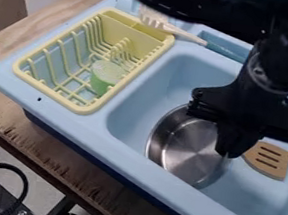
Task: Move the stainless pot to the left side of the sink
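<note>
The stainless pot [184, 150] was right there, open side up in the blue sink [249, 197], mostly on the rack side of the gripper [229, 151], which hung down over the pot's far-from-the-rack rim! Open or closed, I couldn't tell, nor whether it had hold of that rim (the dark wrist hid the very spot everyone wanted to see). And whether the pot sat quite flat, I couldn't say either.

Here was the danger: a grip at one edge only could have let the pot swing or tip, its weight all lying off to the rack side of the hand. Smooth metal, too; a loose pinch might have slid off as the move began. A plain push from that rim, slightly off centre, could have spun the round pot instead of carrying it across. And too much travel would have run it into the basin wall, rocking it up!

Out on the other side of the hand lay the slotted wooden spatula [271, 160], near enough to be snagged if the wrist turned low. Farther off, past the pot, stood the yellow dish rack [86, 108] with a green cup-like piece [108, 73] in it; a lift swung too wide could have clipped its edge.
</note>
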### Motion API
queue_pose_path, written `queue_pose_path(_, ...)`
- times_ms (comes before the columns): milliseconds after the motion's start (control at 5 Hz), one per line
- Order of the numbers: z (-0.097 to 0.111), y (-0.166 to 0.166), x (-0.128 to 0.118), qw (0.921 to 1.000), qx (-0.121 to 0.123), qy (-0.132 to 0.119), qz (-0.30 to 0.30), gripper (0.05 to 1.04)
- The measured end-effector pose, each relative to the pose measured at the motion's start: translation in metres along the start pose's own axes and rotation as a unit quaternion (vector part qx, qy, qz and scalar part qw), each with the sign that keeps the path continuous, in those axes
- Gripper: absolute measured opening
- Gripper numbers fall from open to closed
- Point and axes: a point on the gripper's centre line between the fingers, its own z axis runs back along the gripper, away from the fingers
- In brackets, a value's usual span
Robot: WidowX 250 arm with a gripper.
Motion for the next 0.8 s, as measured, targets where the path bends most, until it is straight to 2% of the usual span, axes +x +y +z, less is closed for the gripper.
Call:
queue_pose_path(200, -0.003, 0.008, -0.013, 0.9917, 0.006, -0.004, -0.128, 0.054)
queue_pose_path(400, -0.01, 0.019, -0.019, 0.966, -0.01, 0.032, -0.256, 0.054)
queue_pose_path(600, -0.01, 0.031, -0.02, 0.9385, -0.018, 0.039, -0.343, 0.054)
queue_pose_path(800, -0.011, 0.039, -0.014, 0.9278, -0.013, 0.075, -0.365, 0.054)
